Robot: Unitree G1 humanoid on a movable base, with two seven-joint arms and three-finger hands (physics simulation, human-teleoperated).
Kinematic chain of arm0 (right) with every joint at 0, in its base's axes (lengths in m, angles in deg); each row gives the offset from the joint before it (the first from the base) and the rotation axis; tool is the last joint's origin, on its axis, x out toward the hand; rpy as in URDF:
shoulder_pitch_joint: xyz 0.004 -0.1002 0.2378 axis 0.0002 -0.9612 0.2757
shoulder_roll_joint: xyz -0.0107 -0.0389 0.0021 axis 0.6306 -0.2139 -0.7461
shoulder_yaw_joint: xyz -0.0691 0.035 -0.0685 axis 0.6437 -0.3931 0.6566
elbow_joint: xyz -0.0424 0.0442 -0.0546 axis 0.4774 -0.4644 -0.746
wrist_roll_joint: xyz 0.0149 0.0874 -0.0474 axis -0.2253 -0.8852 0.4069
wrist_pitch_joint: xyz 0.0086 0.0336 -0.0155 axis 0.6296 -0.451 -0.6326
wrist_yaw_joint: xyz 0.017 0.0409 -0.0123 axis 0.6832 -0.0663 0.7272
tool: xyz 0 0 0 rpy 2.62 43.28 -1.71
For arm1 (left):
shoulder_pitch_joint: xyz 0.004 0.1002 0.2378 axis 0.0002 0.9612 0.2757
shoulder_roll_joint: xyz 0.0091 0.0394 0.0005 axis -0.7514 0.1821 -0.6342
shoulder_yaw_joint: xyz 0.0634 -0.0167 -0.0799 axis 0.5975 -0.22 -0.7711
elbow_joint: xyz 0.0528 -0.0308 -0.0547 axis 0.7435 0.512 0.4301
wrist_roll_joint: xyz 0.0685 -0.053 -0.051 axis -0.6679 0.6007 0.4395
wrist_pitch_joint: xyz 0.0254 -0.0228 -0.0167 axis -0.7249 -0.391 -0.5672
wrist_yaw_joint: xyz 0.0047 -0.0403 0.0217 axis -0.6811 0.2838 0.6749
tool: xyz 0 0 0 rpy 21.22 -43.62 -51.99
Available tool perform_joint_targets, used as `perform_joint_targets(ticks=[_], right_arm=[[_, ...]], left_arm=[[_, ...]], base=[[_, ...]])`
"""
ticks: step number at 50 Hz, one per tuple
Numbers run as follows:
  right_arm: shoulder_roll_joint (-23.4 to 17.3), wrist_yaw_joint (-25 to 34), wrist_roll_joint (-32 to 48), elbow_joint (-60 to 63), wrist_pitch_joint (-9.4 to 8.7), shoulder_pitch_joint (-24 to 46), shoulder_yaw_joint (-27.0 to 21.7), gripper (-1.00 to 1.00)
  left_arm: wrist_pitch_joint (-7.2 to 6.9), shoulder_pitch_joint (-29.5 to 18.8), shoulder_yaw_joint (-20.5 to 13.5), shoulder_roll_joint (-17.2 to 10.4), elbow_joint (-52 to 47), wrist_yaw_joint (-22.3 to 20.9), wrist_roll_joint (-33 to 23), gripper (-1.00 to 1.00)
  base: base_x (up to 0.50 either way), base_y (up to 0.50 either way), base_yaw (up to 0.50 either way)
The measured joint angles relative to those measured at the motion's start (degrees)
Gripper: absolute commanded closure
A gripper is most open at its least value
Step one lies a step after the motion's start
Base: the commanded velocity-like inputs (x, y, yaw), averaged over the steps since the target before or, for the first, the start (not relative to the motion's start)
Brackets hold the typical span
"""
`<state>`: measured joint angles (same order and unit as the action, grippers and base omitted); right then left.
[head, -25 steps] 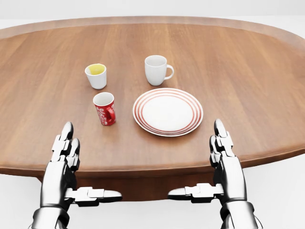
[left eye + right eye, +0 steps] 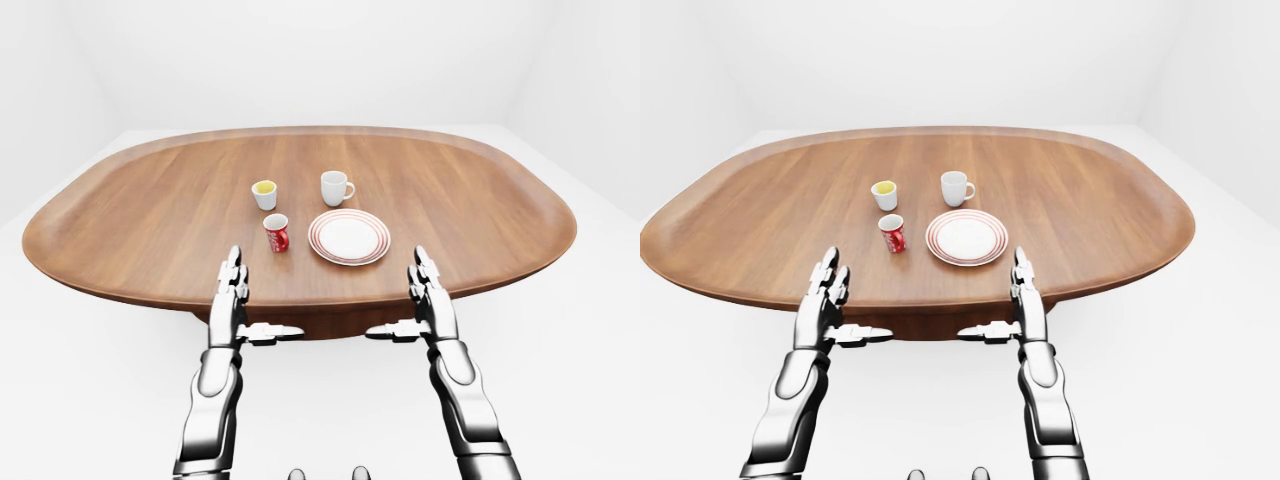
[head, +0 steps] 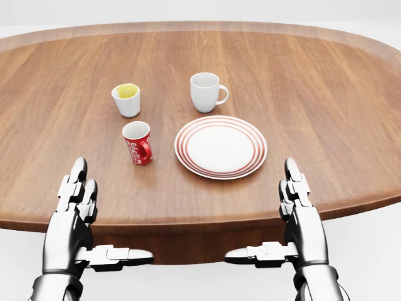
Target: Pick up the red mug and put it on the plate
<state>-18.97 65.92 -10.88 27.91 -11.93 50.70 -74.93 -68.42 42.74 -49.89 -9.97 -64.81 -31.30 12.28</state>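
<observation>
Wooden oval table carries four vessels. Red cylindrical mug with white lettering stands upright, interior white and apparently empty; it lies up and to the right of the left hand in the head view, well apart from it. White round plate with red concentric rings sits just right of the mug, bare, up and left of the right hand. White handled mug above the plate looks empty. Small white cup above the red mug holds something yellow. Both hands hover at the table's near edge, fingers extended, thumbs pointing inward, holding nothing.
</observation>
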Motion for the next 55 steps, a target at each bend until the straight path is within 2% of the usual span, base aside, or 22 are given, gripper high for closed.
perform_joint_targets(ticks=[10,46,55], right_arm=[[-0.1,-0.2,0.5,-0.5,0.05,0.1,-0.2,-1.00],[-0.3,0.2,0.9,-1.0,0.83,-0.3,-0.5,-1.00],[-0.2,0.5,0.6,-1.0,0.78,-0.4,-0.5,-1.00]], left_arm=[[-0.31,0.2,-0.1,0.0,-0.6,-0.1,0.1,-1.00],[-1.17,0.9,0.3,0.1,-2.2,-0.2,0.0,-1.00],[-1.21,0.8,0.1,0.1,-2.0,-0.3,0.1,-1.00]], base=[[0.00,0.00,0.00],[0.00,0.20,0.00],[0.00,0.01,0.00]])
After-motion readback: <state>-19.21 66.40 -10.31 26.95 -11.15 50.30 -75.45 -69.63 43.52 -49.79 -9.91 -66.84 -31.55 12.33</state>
